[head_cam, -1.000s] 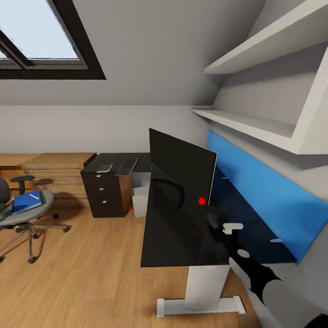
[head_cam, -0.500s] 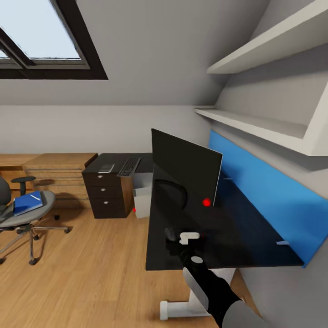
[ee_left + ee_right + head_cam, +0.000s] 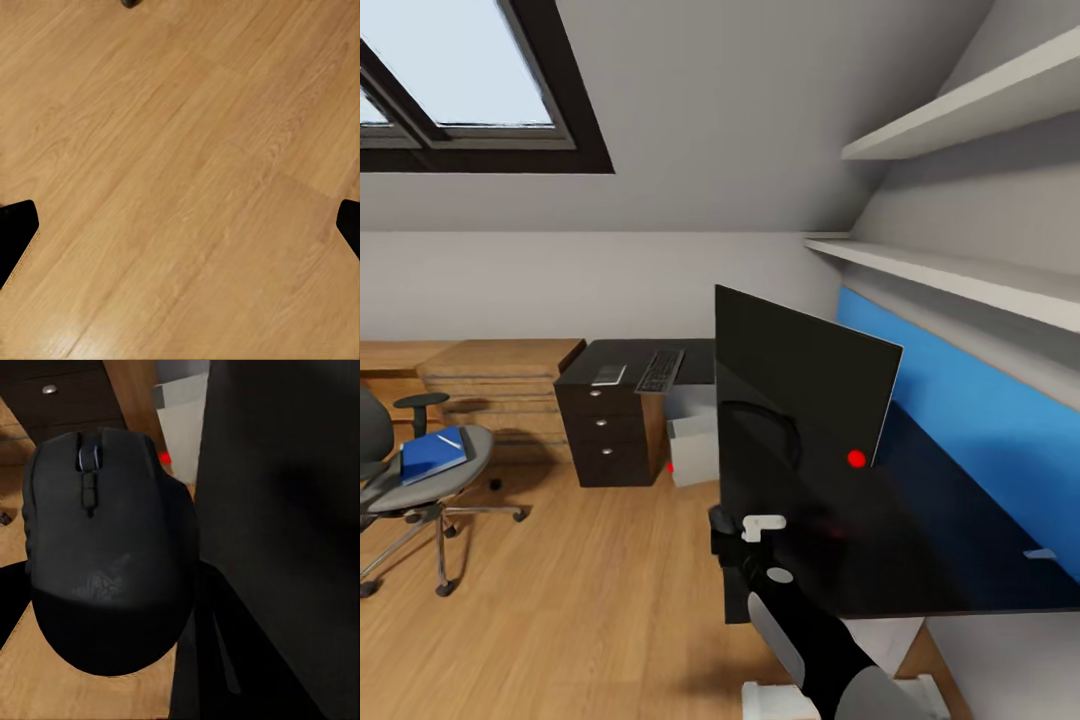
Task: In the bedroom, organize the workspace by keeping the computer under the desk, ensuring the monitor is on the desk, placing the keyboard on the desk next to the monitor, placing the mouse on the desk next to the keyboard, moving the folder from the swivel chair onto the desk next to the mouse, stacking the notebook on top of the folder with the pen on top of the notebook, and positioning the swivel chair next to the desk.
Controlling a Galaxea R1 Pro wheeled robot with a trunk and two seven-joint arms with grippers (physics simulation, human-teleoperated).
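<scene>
My right gripper (image 3: pixel 735 538) hangs at the near left edge of the black desk (image 3: pixel 940 560), shut on a black mouse (image 3: pixel 105 562) with a scroll wheel. A dark monitor (image 3: pixel 800 385) stands on the desk, its red light lit. A keyboard (image 3: pixel 660 371) and a flat grey item (image 3: pixel 608 374) lie on a dark drawer cabinet (image 3: pixel 605 440) farther back. At the left, the grey swivel chair (image 3: pixel 420 490) carries a blue folder (image 3: pixel 432 455) with a white pen (image 3: pixel 450 440) on it. My left gripper (image 3: pixel 180 225) is open over bare wooden floor.
A light grey computer tower (image 3: pixel 695 450) stands on the floor between the cabinet and the desk. A low wooden unit (image 3: pixel 490 385) lines the back wall. White shelves (image 3: pixel 960 270) and a blue panel (image 3: pixel 980 420) run along the right wall above the desk.
My right arm swung from over the desk's right part, beside the monitor, to its near left edge, still holding the mouse. The camera turned, shifting the whole scene to the right.
</scene>
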